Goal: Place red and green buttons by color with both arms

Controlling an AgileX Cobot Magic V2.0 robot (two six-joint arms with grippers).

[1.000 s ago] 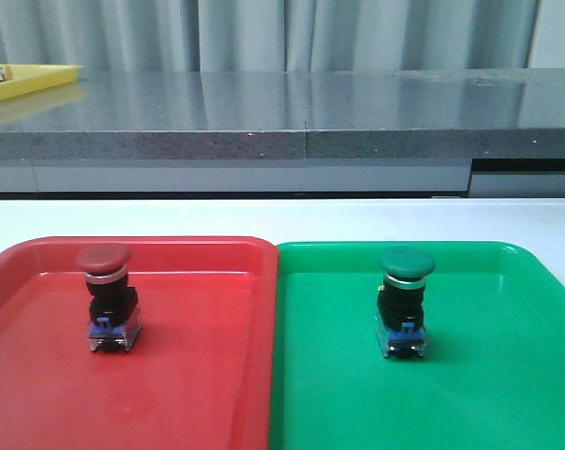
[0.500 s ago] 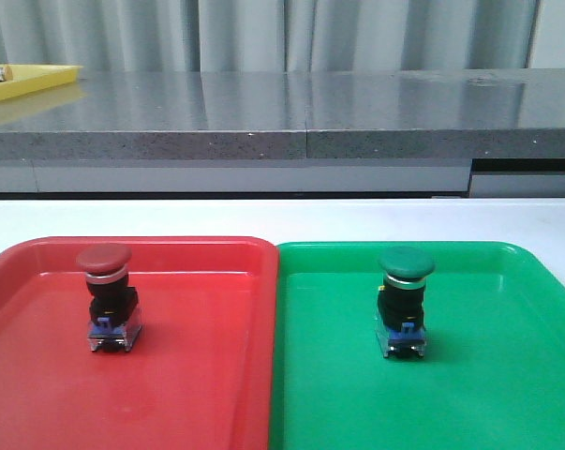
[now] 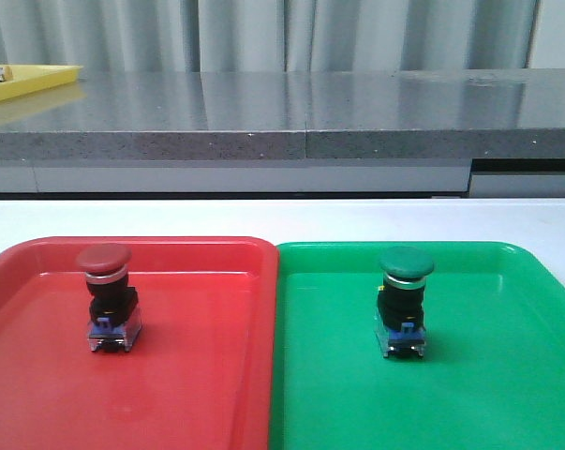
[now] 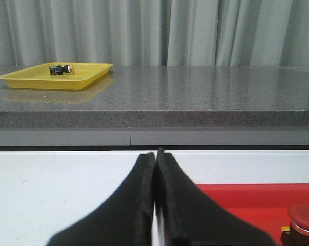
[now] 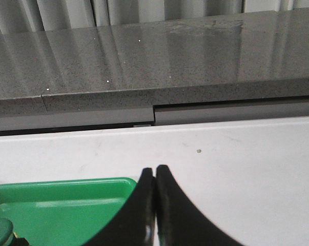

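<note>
The red button [image 3: 106,298] stands upright in the red tray [image 3: 198,375], and its cap shows in the left wrist view [image 4: 304,228]. The green button [image 3: 403,302] stands upright in the green tray [image 3: 507,375], and its cap edge shows in the right wrist view [image 5: 0,231]. Neither arm shows in the front view. My left gripper [image 4: 155,154] is shut and empty, outside the far left corner of the red tray [image 4: 256,197]. My right gripper [image 5: 154,170] is shut and empty, by the far right corner of the green tray [image 5: 62,202].
A grey stone counter [image 3: 282,117] runs behind the white table [image 3: 282,217]. A yellow tray [image 4: 54,77] with a small dark object [image 4: 60,69] sits on the counter at the far left. Grey curtains hang behind.
</note>
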